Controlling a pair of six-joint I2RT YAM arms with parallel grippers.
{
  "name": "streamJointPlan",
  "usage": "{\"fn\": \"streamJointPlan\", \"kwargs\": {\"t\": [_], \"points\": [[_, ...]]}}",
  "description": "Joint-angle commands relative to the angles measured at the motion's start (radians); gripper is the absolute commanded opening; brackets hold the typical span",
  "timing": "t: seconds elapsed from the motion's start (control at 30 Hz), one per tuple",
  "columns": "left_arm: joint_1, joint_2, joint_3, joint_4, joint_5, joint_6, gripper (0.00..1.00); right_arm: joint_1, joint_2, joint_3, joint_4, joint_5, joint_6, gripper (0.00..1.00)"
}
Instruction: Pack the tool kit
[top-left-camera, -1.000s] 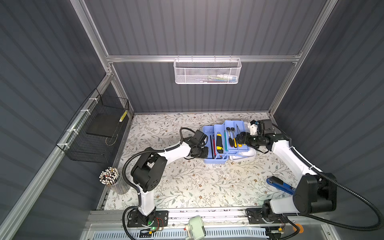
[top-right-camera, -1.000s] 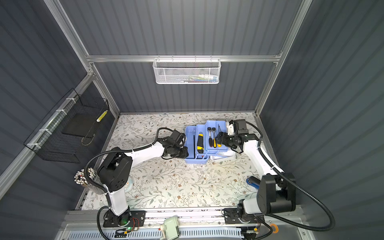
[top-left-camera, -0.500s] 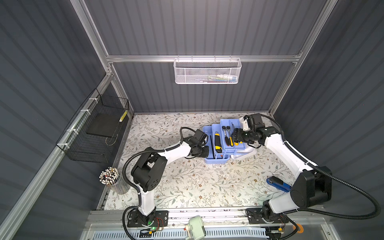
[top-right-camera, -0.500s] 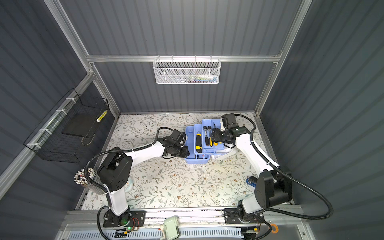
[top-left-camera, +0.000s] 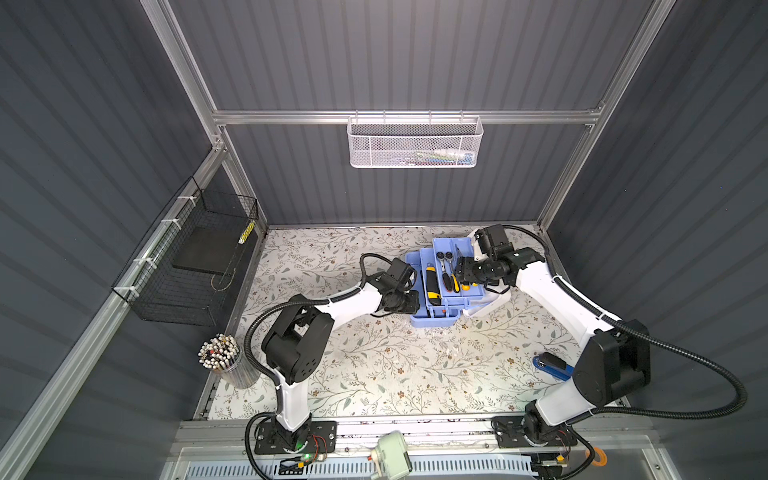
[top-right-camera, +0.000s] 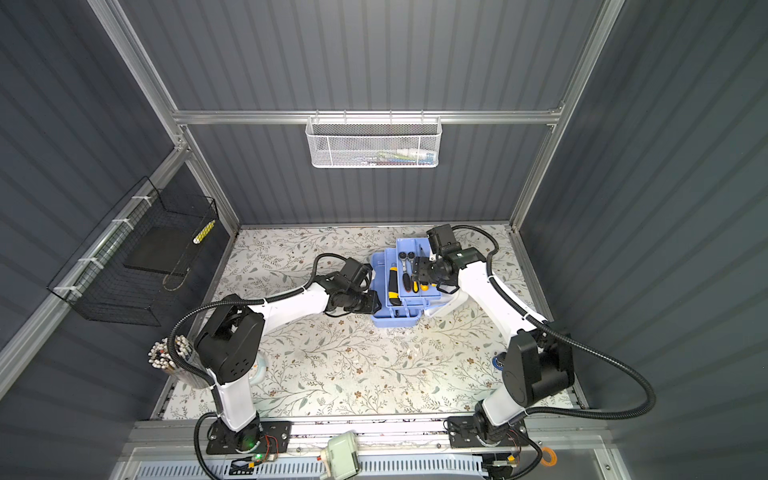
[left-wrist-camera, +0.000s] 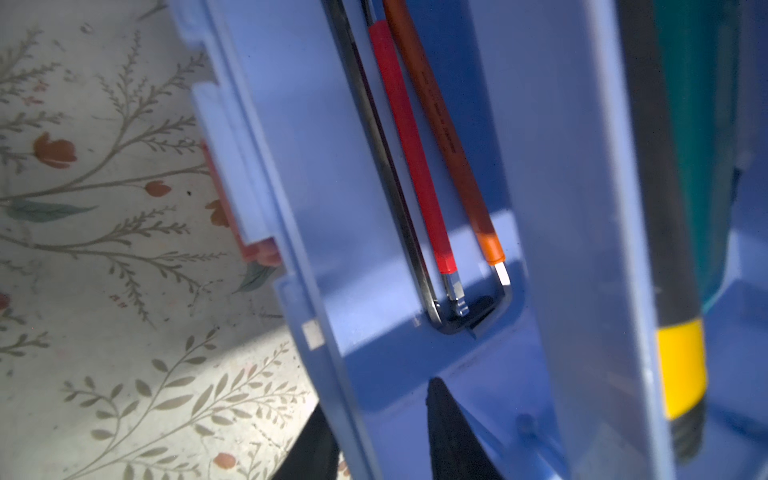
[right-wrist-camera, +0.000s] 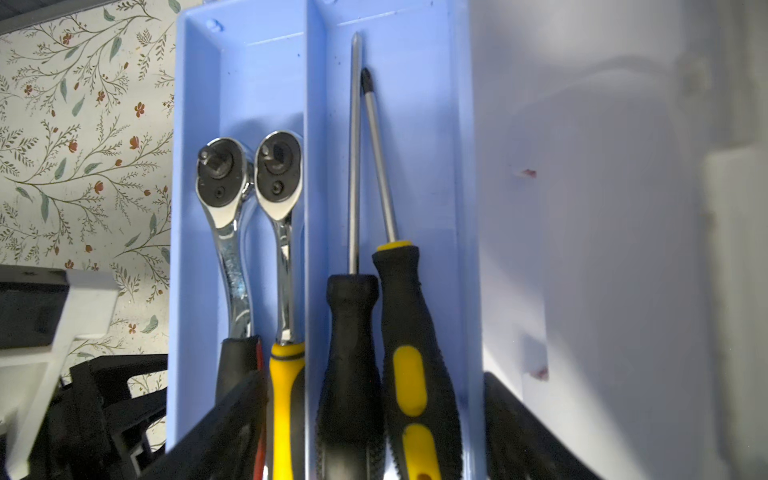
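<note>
right tool (top-left-camera: 460, 270) moved over tray (right-wrist-camera: 245, 83), maybe gripping; two ratchets (right-wrist-camera: 226, 187), two screwdrivers (right-wrist-camera: 399, 311).

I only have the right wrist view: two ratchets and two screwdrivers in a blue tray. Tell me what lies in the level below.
Observer: A black and yellow tool lies in the next tray down, left of the ratchet tray in a top view.
Operator: Say where the left arm is working.
Observer: The left gripper is at the left side of the tool kit; its fingers straddle the side wall.
Operator: Report what sits inside that wall.
Observer: A red hex key and an orange one lie side by side in that compartment.
</note>
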Motion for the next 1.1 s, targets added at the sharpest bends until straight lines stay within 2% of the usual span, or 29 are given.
{"fn": "streamJointPlan", "kwargs": {"t": [0.0, 0.23, 0.47, 0.6, 0.83, 1.07], "points": [[-0.001, -0.087, 0.002, -0.019, -0.038, -0.012, 0.40, 0.019, 0.008, 0.038, 0.015, -0.014, 0.003, 0.80], [0.000, -0.150, 0.033, -0.020, -0.077, -0.005, 0.48, 0.028, 0.016, 0.044, 0.011, -0.005, 0.002, 0.80], [-0.001, -0.051, 0.155, -0.045, -0.026, 0.036, 0.48, 0.032, 0.028, 0.059, 0.002, 0.001, -0.004, 0.80], [0.000, -0.013, 0.176, -0.031, -0.012, 0.044, 0.47, 0.035, 0.031, 0.062, -0.004, 0.007, -0.006, 0.80], [0.000, 0.065, 0.242, -0.068, -0.016, 0.067, 0.40, 0.038, 0.036, 0.069, -0.009, 0.015, -0.010, 0.80], [0.000, 0.092, 0.241, -0.071, -0.041, 0.076, 0.30, 0.042, 0.044, 0.084, -0.016, 0.015, -0.016, 0.80]]}}
